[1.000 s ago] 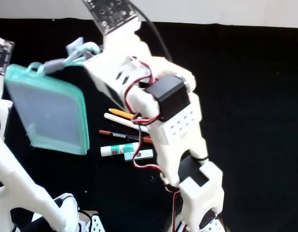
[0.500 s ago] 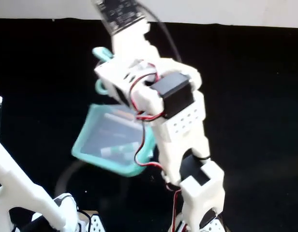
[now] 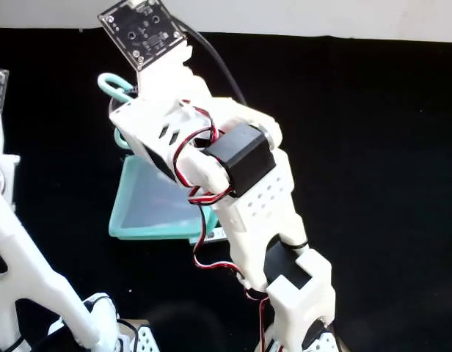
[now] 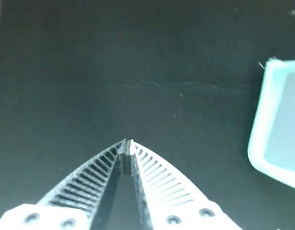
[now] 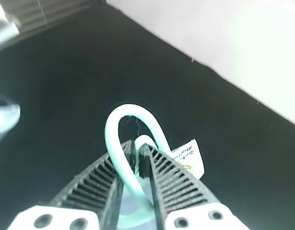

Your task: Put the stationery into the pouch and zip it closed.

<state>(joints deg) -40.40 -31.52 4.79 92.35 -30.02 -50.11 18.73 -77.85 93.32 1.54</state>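
The mint-green mesh pouch [image 3: 149, 202] hangs tilted over the spot where the stationery lies and hides most of it. A pale end of one item [image 3: 217, 234] peeks out under the pouch's lower edge. My right gripper [image 5: 138, 143] is shut on the pouch's green loop [image 5: 130, 122], which also sticks out beside the right wrist in the high view [image 3: 112, 84]. A small white tag [image 5: 188, 155] hangs by the loop. My left gripper [image 4: 127, 142] is shut on nothing, above bare black table, with the pouch's corner [image 4: 277, 129] off to one side.
The black table [image 3: 373, 147] spreads wide to the right of the right arm [image 3: 248, 191]. The left arm [image 3: 20, 249] stands at the left edge. A pale wall [image 3: 321, 18] runs along the table's far edge.
The right arm swung the pouch from the left side over the pens and glue stick, covering them, then shifted left. The left arm's wrist moved left, mostly out of view, and came back right.
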